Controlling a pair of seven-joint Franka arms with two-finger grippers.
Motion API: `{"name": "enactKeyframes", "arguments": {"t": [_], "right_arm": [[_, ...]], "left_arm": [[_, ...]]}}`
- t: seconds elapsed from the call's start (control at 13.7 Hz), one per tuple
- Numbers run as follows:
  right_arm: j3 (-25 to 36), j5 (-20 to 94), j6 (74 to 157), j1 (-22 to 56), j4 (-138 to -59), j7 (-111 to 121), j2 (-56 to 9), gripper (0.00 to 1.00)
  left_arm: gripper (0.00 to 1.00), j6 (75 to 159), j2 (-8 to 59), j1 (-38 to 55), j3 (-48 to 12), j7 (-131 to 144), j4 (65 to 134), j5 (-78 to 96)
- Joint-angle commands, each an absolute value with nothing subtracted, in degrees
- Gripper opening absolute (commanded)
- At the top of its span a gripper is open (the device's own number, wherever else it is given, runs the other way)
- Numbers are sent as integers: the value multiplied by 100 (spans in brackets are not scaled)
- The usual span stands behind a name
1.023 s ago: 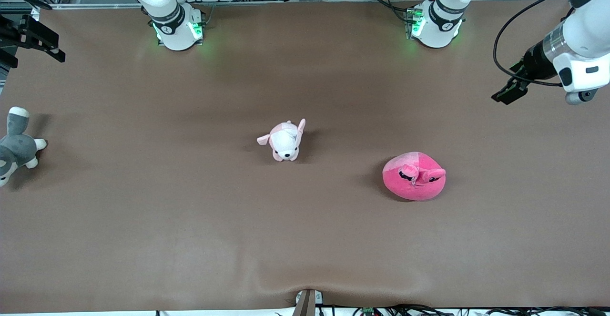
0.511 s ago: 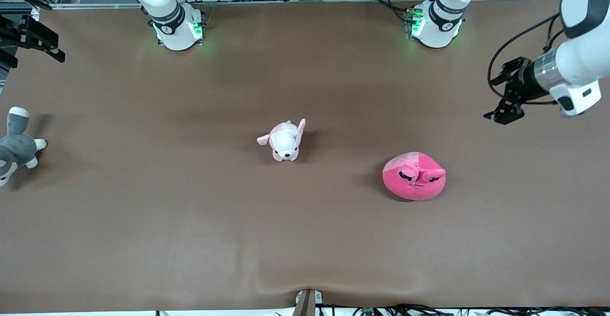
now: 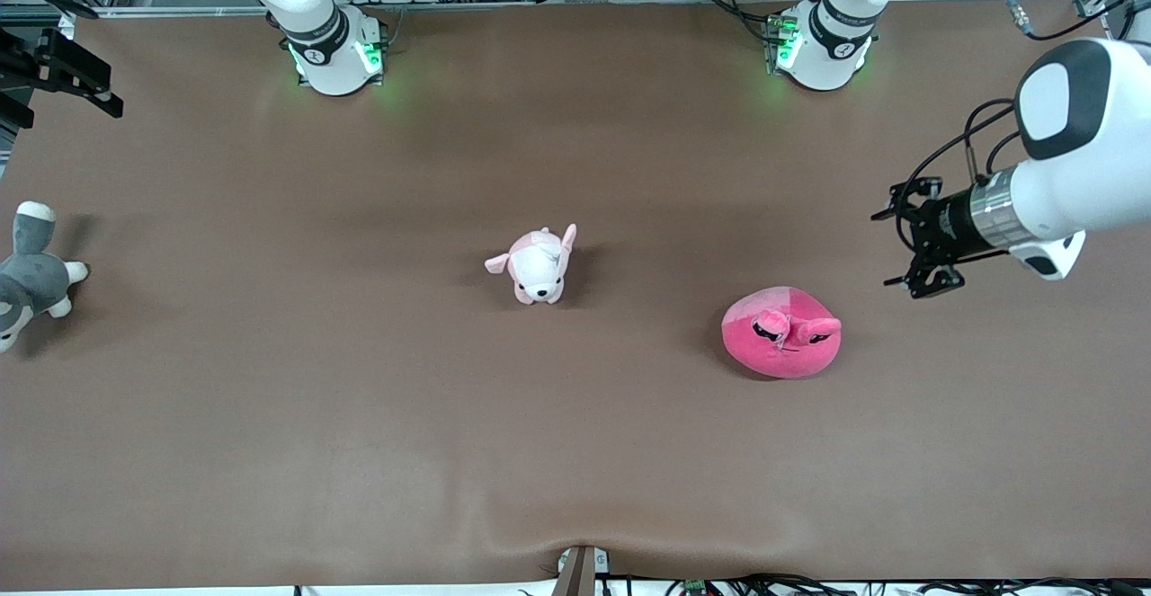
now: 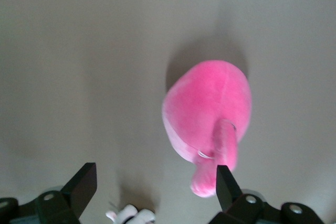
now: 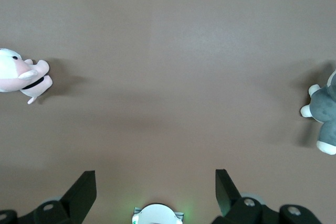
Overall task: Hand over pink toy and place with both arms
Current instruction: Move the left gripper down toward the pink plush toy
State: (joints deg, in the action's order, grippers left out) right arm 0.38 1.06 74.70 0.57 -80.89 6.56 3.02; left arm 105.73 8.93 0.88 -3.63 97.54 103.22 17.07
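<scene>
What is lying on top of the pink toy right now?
Nothing lies on the pink toy; only its own snout sticks up. The open left hand hangs over bare table beside it. What is under the toy is hidden.

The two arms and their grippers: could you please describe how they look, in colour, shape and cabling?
Both arms are glossy white with rounded housings and black joint bands. Their bases glow green. The left arm has a black oval cap, a ribbed silver wrist ring and looping black cables leading to the black left gripper. The right gripper shows two black, wedge-shaped fingers.
</scene>
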Motion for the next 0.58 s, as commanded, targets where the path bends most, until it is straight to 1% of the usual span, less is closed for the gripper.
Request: {"name": "enactKeyframes", "arguments": {"t": [0.0, 0.51], "right_arm": [[-9, 220, 7453, -35, -7989, 659, 211, 100], [-9, 220, 7453, -18, -7989, 659, 211, 100]], "left_arm": [[100, 10993, 1142, 97, -360, 9870, 10160, 1951], [100, 11960, 1564, 201, -378, 9905, 10204, 1986]]}}
